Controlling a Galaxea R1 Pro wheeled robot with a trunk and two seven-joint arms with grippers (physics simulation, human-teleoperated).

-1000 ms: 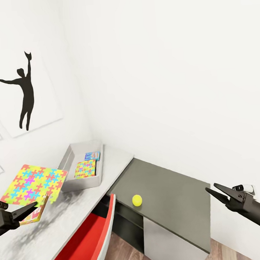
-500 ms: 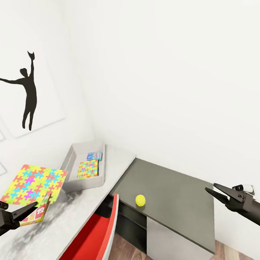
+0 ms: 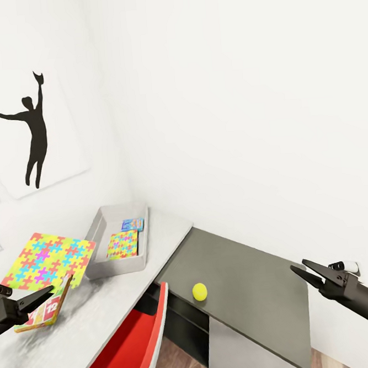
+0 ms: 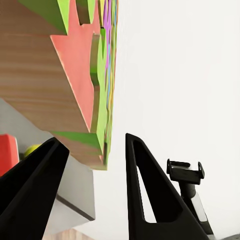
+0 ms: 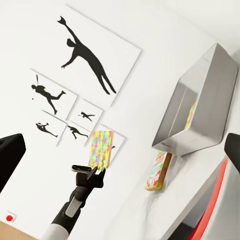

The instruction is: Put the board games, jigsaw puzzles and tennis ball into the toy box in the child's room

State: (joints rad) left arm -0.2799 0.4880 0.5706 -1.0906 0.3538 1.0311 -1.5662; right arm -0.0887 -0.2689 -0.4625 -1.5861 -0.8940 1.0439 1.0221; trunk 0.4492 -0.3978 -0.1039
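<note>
Jigsaw puzzle [image 3: 48, 260] sits clamped in the left gripper [image 3: 35, 298], lifted beside the toy box [image 3: 97, 235] holding 1 puzzle; right gripper [image 3: 308, 269] hangs with jaws apart

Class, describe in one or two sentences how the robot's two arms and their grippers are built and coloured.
Both arms are matt black toward the grippers, with light grey-white sections further up. The right gripper and left gripper each end in two long, pointed, wedge-shaped black fingers. A small white-and-black cylindrical part sits atop the right wrist.
</note>
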